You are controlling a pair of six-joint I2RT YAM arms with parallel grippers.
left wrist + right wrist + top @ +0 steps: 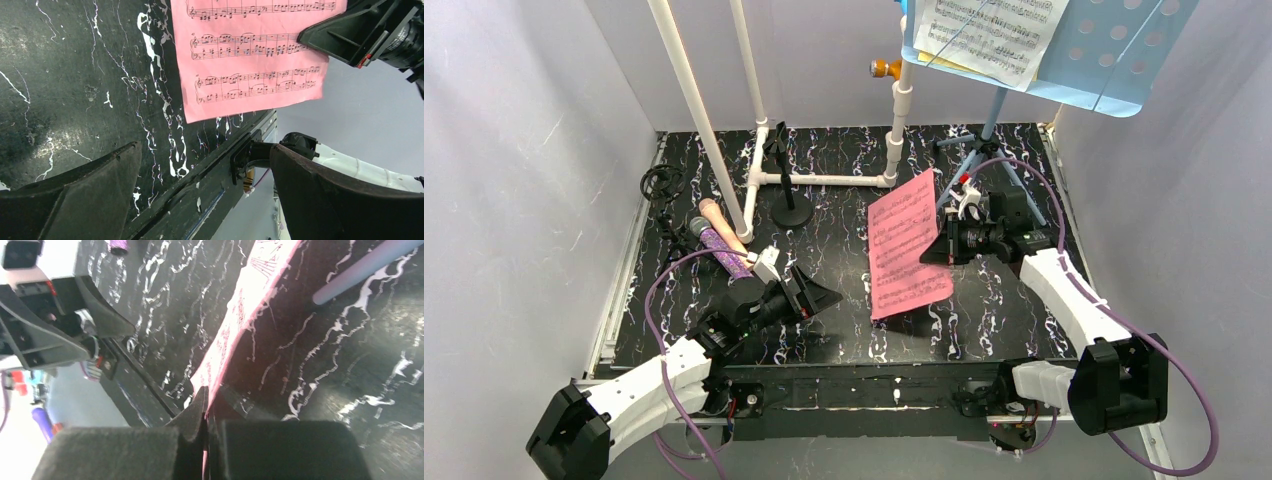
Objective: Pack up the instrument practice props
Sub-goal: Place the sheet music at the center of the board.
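A pink sheet-music page [907, 247] hangs tilted over the middle of the table, and my right gripper [936, 250] is shut on its right edge. In the right wrist view the jaws [206, 410] pinch the page [245, 315] edge-on. My left gripper [821, 296] stands open, left of the page and apart from it; its view shows the page [255, 55] ahead and nothing between its fingers [85, 195]. A glittery purple microphone [724, 250] and a pink microphone [720, 220] lie behind the left arm. White pages [989, 30] rest on the light-blue music rack [1119, 60].
A white pipe frame [824, 180] stands at the back, with a black round-base mic mount [790, 205] inside it. A black tripod mount [664, 188] lies at the far left. The rack's blue-grey legs [969, 160] spread just behind my right gripper.
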